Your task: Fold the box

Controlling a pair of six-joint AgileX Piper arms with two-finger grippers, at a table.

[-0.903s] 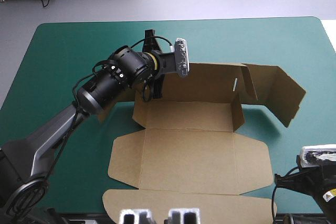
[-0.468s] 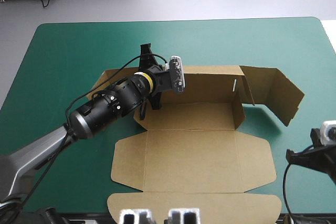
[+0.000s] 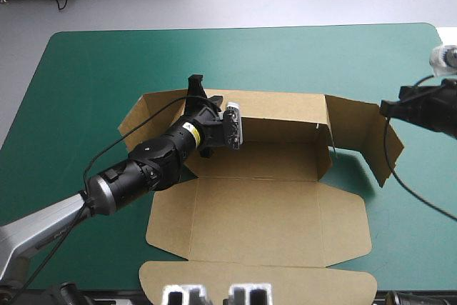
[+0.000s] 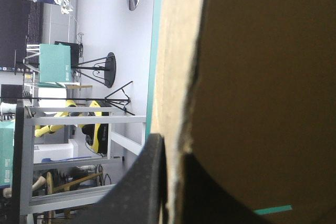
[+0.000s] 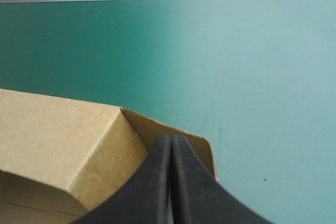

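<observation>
The box (image 3: 257, 208) lies about the middle of the teal-green cover (image 3: 86, 69), a cut sheet of brown board partly raised; its broad near panels lie flat toward the table's near edge, their rounded side flaps spread to either side; the long far wall stands upright along the sheet's far side, with a short flap angled outward at its left end and a longer flap standing bent around at its right end. The left gripper (image 3: 194, 91) reaches in over the sheet's left part and sits astride the top edge of the far wall, near that wall's left end; in the left wrist view the box (image 4: 262, 77) fills most of the scene, and the board's raw edge runs down between the two black fingers (image 4: 149, 182), one on the pale outer face, the other on the shadowed inner face, so this gripper is pinching the wall. The right gripper (image 3: 385, 108) hangs at the table's right side, by the upper edge of the right end flap; in its own view the right gripper (image 5: 171, 139) has its fingers pressed together in one pointed arch, the tip lying over the flap's top edge, with the box (image 5: 58, 135) beside it and open cover (image 5: 236, 51) ahead; whether the tip touches the board I cannot tell.
</observation>
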